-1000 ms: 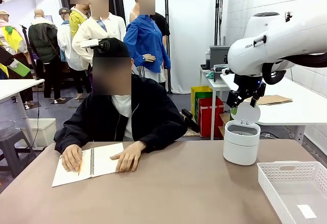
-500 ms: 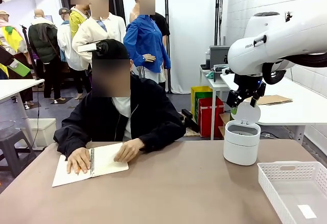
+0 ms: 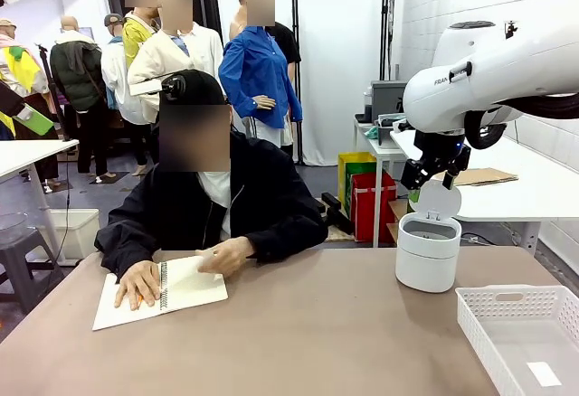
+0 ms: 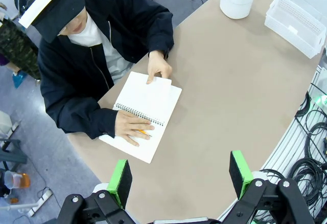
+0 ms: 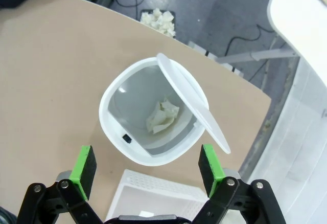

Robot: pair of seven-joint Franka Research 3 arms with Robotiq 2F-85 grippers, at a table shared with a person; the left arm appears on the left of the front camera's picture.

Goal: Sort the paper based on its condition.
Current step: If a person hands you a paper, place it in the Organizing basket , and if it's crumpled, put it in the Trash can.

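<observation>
Smooth tan tabletop (image 3: pixel 317 324), with a round white plastic flip-lid bin (image 5: pixel 127 93) on it. Above that the right gripper (image 5: pixel 147 161) hangs spread wide, empty. The left gripper (image 4: pixel 180 175) gapes empty too. One crinkly white paper wad (image 5: pixel 163 115) sits inside the bin.

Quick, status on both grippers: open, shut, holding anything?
Left gripper: open, holding nothing.
Right gripper: open, holding nothing, above the bin.

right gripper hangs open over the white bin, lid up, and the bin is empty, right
Not empty: the right wrist view shows a crumpled paper wad lying inside the bin. The right gripper does hang open above it, lid up.
</observation>
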